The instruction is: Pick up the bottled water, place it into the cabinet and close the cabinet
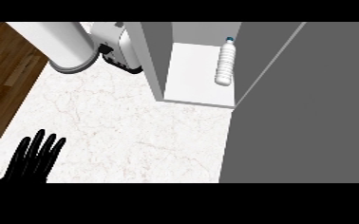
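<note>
Bottled water (225,61) lies inside the open cabinet (200,97), far beyond the resting left hand's (32,159) spread, empty fingers (38,140); closing remains.

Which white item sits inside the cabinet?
The bottled water, blue-capped, lies on the cabinet floor by its open door; the white cylinder and white appliance stand outside on the counter.

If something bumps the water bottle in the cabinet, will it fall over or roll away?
The bottled water already lies on its side, so a nudge would not tip it over. Its round, ribbed body would likely roll. It lies near the cabinet shelf's right side, by the open door, which might stop it.
</note>
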Motion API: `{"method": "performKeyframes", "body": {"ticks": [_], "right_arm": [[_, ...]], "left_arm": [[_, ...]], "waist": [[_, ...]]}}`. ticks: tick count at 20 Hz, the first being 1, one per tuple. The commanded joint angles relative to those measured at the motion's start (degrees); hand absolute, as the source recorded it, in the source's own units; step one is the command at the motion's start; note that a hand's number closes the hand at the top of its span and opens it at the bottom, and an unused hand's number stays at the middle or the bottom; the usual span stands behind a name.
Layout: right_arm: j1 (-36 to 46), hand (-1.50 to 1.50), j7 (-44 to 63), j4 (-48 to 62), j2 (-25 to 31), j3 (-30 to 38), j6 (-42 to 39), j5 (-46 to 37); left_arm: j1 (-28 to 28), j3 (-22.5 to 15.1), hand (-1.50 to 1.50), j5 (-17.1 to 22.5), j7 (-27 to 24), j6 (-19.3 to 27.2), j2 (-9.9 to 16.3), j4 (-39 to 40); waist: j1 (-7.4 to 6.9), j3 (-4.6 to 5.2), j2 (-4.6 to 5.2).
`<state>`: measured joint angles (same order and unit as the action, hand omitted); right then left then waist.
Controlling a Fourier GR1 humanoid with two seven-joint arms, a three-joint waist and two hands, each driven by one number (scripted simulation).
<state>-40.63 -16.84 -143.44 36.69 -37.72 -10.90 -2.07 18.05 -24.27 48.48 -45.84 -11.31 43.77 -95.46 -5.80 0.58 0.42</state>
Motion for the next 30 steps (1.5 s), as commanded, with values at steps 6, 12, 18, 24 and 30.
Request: {"method": "performKeyframes", "body": {"ticks": [6, 12, 18, 24, 30], "right_arm": [[17.64, 1.50, 14.70, -2.61, -0.08, -6.68, -5.11, -2.54], [25.20, 1.50, 19.74, 2.03, -3.18, -6.51, -4.24, 0.44], [29.21, 1.50, 23.75, 5.01, -9.05, -6.87, -1.82, 4.23], [30.61, 1.50, 25.84, 7.58, -12.53, -4.39, -0.44, 7.28], [33.47, 1.50, 29.22, 13.07, -18.41, -3.02, 1.17, 14.75]], "left_arm": [[2.35, 2.99, -1.50, 2.15, -0.96, -7.07, 5.12, 0.57], [1.74, 4.81, -1.50, 2.08, -1.07, -7.52, 6.45, 1.05], [1.65, 6.46, -1.50, 4.20, -0.31, -9.84, 8.12, 0.79], [1.24, 6.82, -1.50, 4.53, 0.69, -10.47, 8.68, 0.32], [0.11, 8.77, -1.50, 5.31, 0.87, -10.98, 9.40, 0.83]], "waist": [[-2.58, 0.24, 0.68], [-4.49, 0.53, 1.15], [-4.78, 0.50, 1.57], [-5.14, 0.46, 2.38], [-5.51, 0.27, 2.87]]}}
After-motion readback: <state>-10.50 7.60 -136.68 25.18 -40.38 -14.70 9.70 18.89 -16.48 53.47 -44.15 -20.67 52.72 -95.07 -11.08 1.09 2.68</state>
